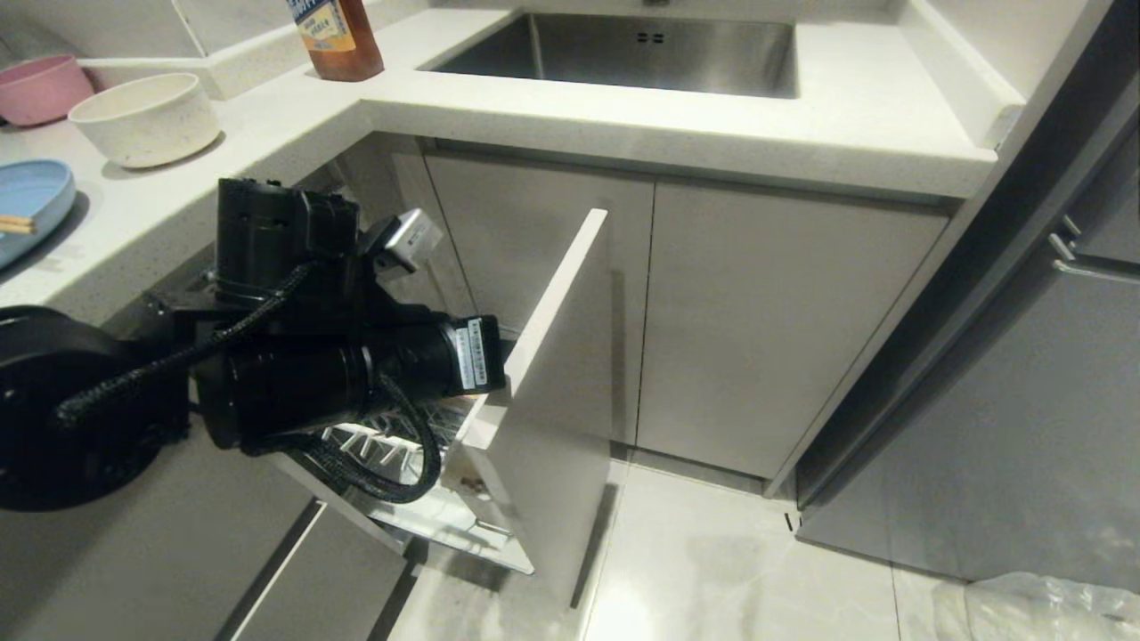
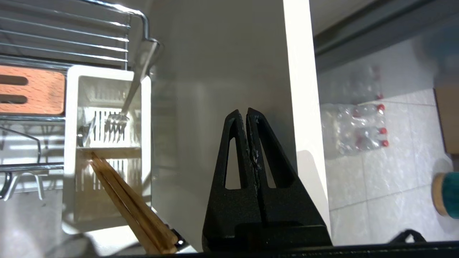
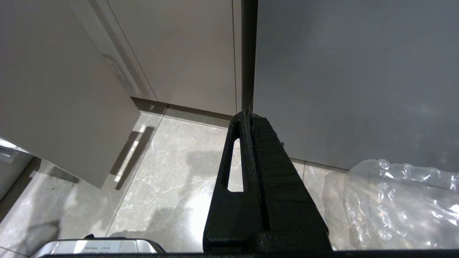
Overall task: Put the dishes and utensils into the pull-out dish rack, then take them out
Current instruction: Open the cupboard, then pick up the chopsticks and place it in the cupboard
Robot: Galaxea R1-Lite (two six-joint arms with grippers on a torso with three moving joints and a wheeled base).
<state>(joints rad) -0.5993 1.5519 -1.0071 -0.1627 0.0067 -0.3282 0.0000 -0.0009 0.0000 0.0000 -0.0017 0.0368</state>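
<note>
1. Hanging over the pulled-out dish rack [image 1: 419, 481], the left hand [image 2: 247, 111] has its two black fingers pressed tight together, and it holds nothing.
2. The left hand sits next to the pale grey drawer front [image 1: 557, 356], on the inside of it.
3. A white utensil cup [image 2: 107, 150] stands in the rack, right by the drawer front.
4. A pair of wood chopsticks [image 2: 132, 208] leans out of one part of the cup.
5. A shiny metal fork [image 2: 125, 104] stands in the other part of the cup, with its prongs down.
6. An orange-brown wooden strip [image 2: 32, 89] with slots lies beside the cup.
7. On the tabletop [image 1: 534, 98] sit a cream-white bowl [image 1: 147, 117], a pink bowl [image 1: 40, 87] and a light-blue plate [image 1: 31, 200].
8. More chopsticks [image 1: 16, 224] rest on the plate.
9. The right hand [image 3: 249, 116] hangs above the floor [image 3: 172, 179], far from the rack. Its fingers are pressed together too, and it holds nothing.
</note>
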